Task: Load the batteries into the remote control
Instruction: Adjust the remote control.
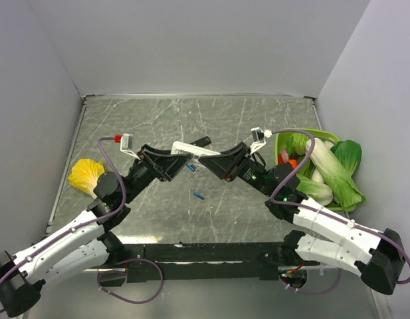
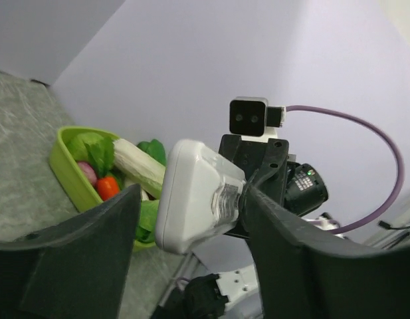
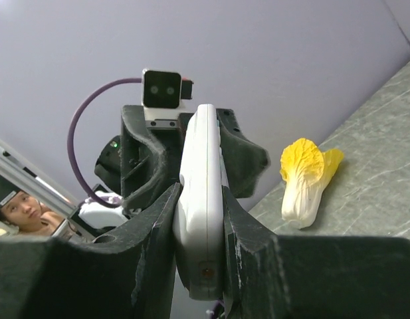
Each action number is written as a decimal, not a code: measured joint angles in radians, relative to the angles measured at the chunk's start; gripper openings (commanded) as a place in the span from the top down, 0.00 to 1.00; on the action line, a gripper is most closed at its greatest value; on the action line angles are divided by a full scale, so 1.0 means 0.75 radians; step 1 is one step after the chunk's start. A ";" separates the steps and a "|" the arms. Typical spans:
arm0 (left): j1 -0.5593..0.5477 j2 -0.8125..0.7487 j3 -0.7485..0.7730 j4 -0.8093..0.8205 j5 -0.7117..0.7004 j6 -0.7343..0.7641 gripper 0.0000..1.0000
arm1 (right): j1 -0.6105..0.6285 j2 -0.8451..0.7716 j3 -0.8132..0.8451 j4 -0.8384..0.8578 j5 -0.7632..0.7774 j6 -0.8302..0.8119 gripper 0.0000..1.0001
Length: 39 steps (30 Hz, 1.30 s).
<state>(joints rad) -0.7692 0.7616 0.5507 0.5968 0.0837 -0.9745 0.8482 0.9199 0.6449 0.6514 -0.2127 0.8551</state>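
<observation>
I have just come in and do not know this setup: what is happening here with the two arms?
The white remote control is up over the table, between the two arms. The jaws of the right arm are shut on one end. The jaws of the left arm flank the other end, but I cannot tell whether they press on it. The two blue batteries are not yet loaded; they lie on the table below.

Remote control (image 2: 191, 199) end behind left fingers (image 2: 291, 252)

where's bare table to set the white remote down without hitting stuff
The far strip of table between the back wall and the arms is bare. So is the patch between the nearer battery and the arm bases. Crowded: the basket by the right arm, the cabbage by the left.
</observation>
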 measured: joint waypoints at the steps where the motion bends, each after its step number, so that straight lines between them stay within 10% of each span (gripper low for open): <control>1: -0.001 -0.004 0.001 0.001 -0.002 0.005 0.57 | 0.000 0.002 0.000 0.000 -0.008 0.000 0.96; 8: -0.009 -0.062 0.031 0.040 0.021 0.016 0.98 | -0.005 0.055 0.007 0.127 -0.114 0.106 0.70; 12: -0.014 -0.081 0.069 -0.014 0.023 0.061 0.99 | -0.005 0.057 0.065 0.078 -0.168 0.058 0.40; 21: 0.025 -0.110 0.248 -0.430 -0.059 0.275 0.99 | -0.067 0.039 0.214 -0.548 -0.409 -0.397 0.10; 39: 0.049 0.064 0.584 -0.965 0.280 0.495 0.99 | -0.218 -0.012 0.385 -1.088 -0.653 -0.962 0.06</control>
<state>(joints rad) -0.7322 0.8093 0.9890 -0.1268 0.2935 -0.6029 0.6846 0.9108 0.9333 -0.1646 -0.7021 0.1333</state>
